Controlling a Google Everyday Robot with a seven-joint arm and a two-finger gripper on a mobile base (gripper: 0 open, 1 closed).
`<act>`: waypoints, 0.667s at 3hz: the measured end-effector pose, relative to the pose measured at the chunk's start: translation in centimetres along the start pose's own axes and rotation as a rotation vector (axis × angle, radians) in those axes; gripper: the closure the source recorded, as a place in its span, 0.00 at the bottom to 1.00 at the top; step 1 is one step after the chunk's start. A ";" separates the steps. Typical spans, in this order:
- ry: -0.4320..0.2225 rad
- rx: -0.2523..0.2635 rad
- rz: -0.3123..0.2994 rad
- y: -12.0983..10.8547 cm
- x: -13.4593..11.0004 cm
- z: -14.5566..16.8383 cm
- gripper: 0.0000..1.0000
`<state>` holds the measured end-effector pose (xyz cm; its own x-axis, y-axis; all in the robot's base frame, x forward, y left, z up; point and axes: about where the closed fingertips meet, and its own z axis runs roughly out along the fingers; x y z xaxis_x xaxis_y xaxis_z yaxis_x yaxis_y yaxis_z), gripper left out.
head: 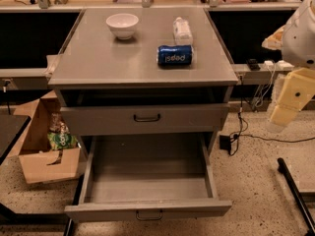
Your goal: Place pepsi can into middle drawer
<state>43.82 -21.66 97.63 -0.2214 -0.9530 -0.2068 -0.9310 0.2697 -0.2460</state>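
Observation:
The pepsi can, blue with white lettering, lies on its side on the grey cabinet top, right of centre. The middle drawer is pulled wide open below, its flat tray bare, with a small dark loop handle on its front. Part of my arm, pale and white, shows at the right edge, well away from the can. My gripper is in view.
A white bowl and a clear plastic bottle lying down share the cabinet top behind the can. The upper drawer is slightly open. A cardboard box stands on the floor at left, cables at right.

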 end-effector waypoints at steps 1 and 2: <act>0.000 0.000 0.000 0.0 0.0 0.0 0.00; -0.031 0.028 -0.035 -2.8 -1.0 0.8 0.00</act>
<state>46.86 -21.35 97.74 -0.1796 -0.9572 -0.2271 -0.9294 0.2408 -0.2797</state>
